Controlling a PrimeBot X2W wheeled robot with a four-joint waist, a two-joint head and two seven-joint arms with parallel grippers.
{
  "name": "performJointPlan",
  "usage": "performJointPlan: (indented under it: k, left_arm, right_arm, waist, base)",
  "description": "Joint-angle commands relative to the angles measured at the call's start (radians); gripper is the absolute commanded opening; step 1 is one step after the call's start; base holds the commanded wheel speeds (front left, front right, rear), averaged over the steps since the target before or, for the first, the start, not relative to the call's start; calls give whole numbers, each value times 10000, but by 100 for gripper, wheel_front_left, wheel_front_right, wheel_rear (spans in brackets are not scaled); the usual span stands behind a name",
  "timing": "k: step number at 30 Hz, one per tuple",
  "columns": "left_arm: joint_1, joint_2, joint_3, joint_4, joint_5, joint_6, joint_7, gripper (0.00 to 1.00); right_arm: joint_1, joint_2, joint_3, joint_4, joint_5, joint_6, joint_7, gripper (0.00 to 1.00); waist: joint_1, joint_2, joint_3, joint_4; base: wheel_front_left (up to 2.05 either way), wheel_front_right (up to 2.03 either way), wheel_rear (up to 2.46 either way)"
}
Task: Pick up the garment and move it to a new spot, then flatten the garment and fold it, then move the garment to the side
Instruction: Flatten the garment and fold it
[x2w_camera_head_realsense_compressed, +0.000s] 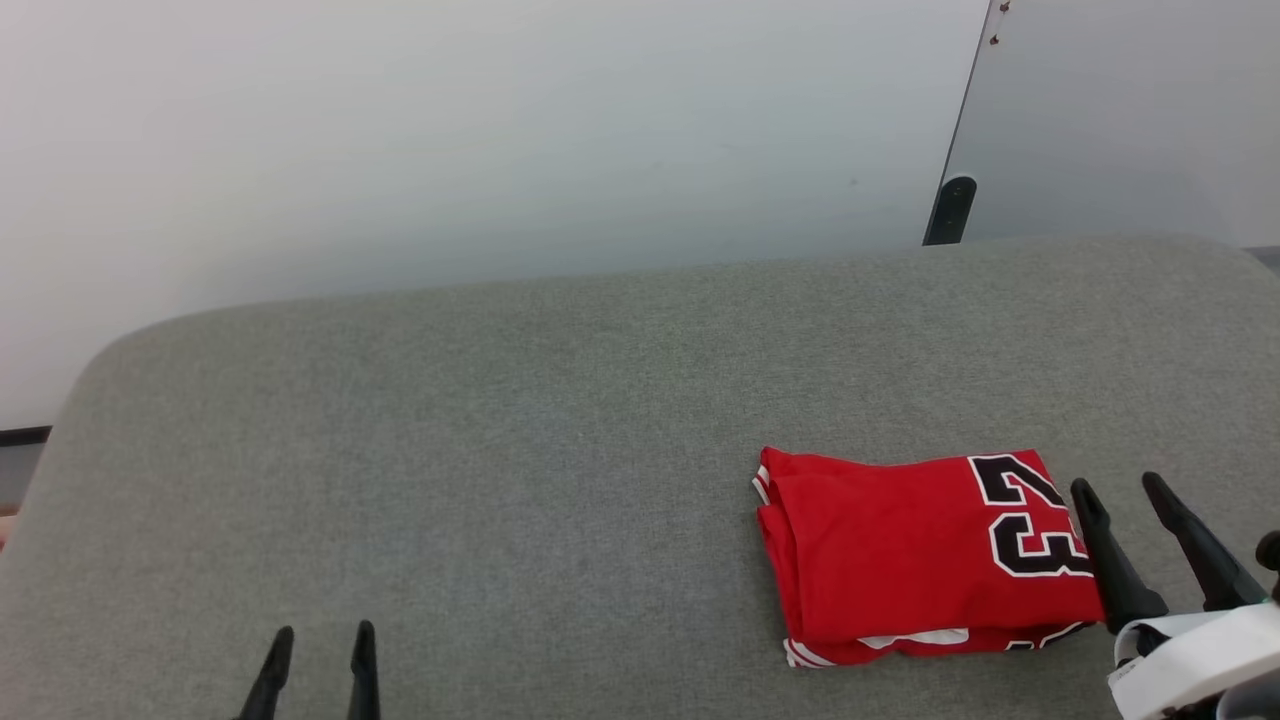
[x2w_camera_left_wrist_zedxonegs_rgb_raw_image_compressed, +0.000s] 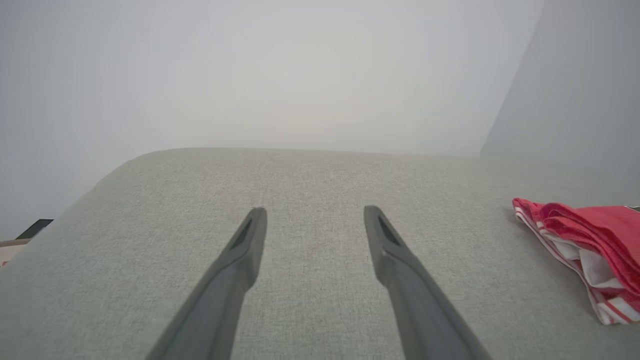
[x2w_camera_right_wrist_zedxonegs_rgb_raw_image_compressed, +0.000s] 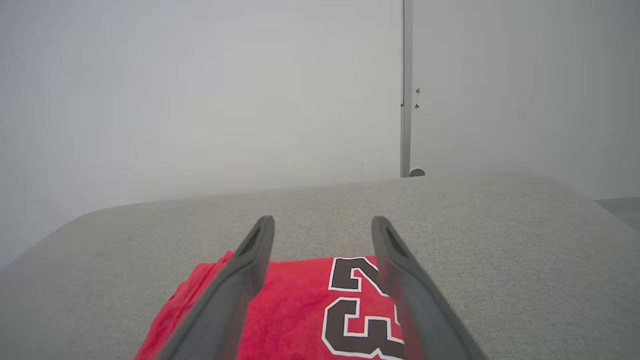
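Garment (x2w_camera_head_realsense_compressed: 900, 555) lies folded on cushion (x2w_camera_head_realsense_compressed: 500, 450) near right gripper (x2w_camera_head_realsense_compressed: 1116, 483).

1. The garment (x2w_camera_head_realsense_compressed: 920, 555) lies on the cushion (x2w_camera_head_realsense_compressed: 500, 450).
2. The right gripper (x2w_camera_head_realsense_compressed: 1118, 487) is at the garment's right edge.
3. The left gripper (x2w_camera_head_realsense_compressed: 325, 632) is far to the garment's left.
4. The wall (x2w_camera_head_realsense_compressed: 450, 130) is behind the garment.

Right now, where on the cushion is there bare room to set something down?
Free: the cushion from the left gripper across to the garment, and the strip behind it toward the wall. Crowded: near right, where the right gripper flanks it.
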Motion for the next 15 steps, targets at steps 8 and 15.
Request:
performJointPlan:
  k: [8,15]
  left_arm:
    - [461,-55,-112,-748,9,243,246,100]
    - [434,-14,-203,-930,-10,285,357,100]
  right_arm:
    - [391,185,-310,-249,-166,-16,106,100]
    - [315,205,-320,-292,-174,-16,322,100]
  waist:
    - [0,-1,36,90]
    - [0,-1,38,107]
  base:
    - [0,0,0]
    - [0,0,0]
